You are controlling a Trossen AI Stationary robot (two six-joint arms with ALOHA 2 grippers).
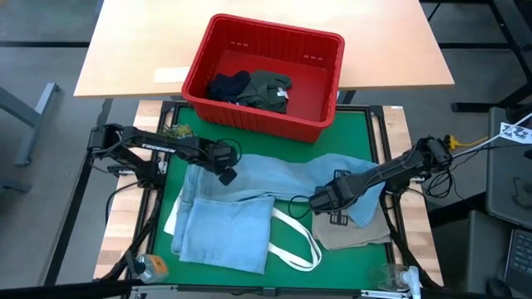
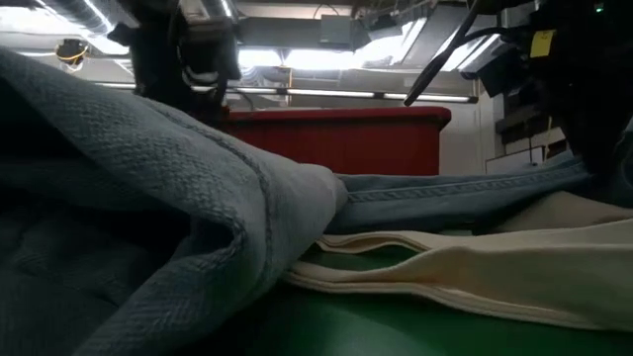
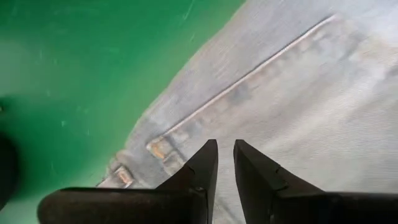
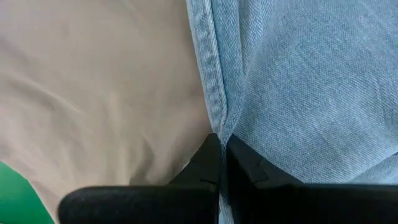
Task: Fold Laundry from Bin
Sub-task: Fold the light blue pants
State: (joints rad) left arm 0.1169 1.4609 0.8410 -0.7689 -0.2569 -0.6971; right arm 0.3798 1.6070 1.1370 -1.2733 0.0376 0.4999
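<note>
On green mat (image 1: 357, 149): light jeans (image 1: 249, 208).

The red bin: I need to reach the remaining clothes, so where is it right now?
In the high view the red bin sits at the far middle of the table, just beyond the green mat, with the jeans spread on the mat below it.

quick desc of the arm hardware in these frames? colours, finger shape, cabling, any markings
Two dark, near-black arms. The left arm carries white lettering along its link; I can't read it reliably. The right arm shows no legible marking, with a yellow tag and loose cables near its base. Each claw, left claw and right claw, has two matte black fingers tapering to wedge tips.
</note>
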